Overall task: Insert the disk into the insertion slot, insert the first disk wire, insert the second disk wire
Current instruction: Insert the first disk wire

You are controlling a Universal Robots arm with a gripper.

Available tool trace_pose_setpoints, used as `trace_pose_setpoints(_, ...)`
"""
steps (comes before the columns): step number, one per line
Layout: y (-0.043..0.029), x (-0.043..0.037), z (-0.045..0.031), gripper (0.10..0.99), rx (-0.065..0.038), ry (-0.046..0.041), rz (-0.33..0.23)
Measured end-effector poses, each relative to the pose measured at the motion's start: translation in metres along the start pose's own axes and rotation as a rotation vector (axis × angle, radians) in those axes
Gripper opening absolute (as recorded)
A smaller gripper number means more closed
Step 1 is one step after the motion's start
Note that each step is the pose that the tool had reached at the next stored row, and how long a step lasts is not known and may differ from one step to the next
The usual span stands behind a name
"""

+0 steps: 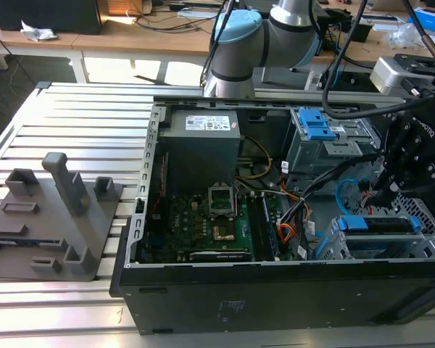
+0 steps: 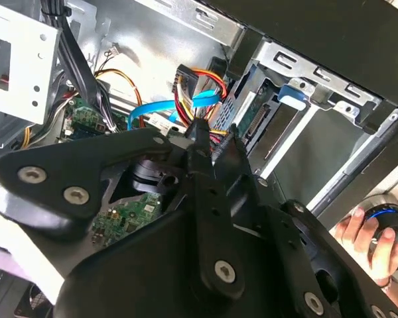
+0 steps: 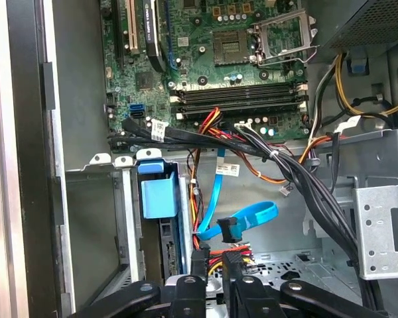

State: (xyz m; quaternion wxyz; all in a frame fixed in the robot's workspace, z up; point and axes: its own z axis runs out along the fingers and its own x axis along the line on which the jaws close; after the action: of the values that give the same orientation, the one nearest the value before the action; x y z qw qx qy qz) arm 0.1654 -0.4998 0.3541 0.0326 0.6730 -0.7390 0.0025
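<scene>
Slotted aluminium bench [image 1: 72, 123], open computer case [image 1: 275, 297], disk [image 1: 380, 226] seated in insertion slot [image 1: 377, 251], I read gripper [image 3: 214, 255] narrow, not yet pinching first disk wire [image 3: 242, 250], second disk wire [image 3: 255, 215] looping just beside.

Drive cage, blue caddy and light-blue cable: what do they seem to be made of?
The boxy grey drive cage looks like bare sheet metal: thin folded edges, punched holes, dull sheen. The bright blue caddy in it looks like moulded plastic, smooth and evenly coloured. The thin light-blue flat cable is probably plastic-sheathed, slightly glossy, bending in a soft loop.
</scene>
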Motion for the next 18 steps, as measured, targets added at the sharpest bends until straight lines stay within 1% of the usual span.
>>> trace_pose_setpoints(2,0.0000,0.0001,-0.0014,0.376,0.000,0.0002,0.000)
trace_pose_setpoints(3,0.0004,0.0005,-0.0091,0.376,0.002,0.0002,0.001)
trace_pose_setpoints(4,0.0007,0.0007,-0.0138,0.376,0.003,0.0001,0.001)
trace_pose_setpoints(6,0.0006,0.0015,-0.0137,0.376,0.003,0.0000,-0.001)
trace_pose_setpoints(9,0.0003,0.0024,-0.0073,0.376,0.003,0.0001,-0.002)
trace_pose_setpoints(10,0.0002,0.0023,-0.0037,0.376,0.003,0.0002,-0.002)
trace_pose_setpoints(11,0.0015,0.0023,-0.0020,0.376,0.003,0.0045,-0.001)
trace_pose_setpoints(12,0.0033,0.0024,-0.0013,0.376,0.004,0.0127,-0.001)
trace_pose_setpoints(13,0.0041,0.0025,0.0001,0.376,0.005,0.0180,-0.001)
trace_pose_setpoints(15,0.0041,0.0024,0.0008,0.376,0.005,0.0209,-0.001)
trace_pose_setpoints(18,0.0041,0.0025,0.0009,0.376,0.005,0.0208,-0.001)
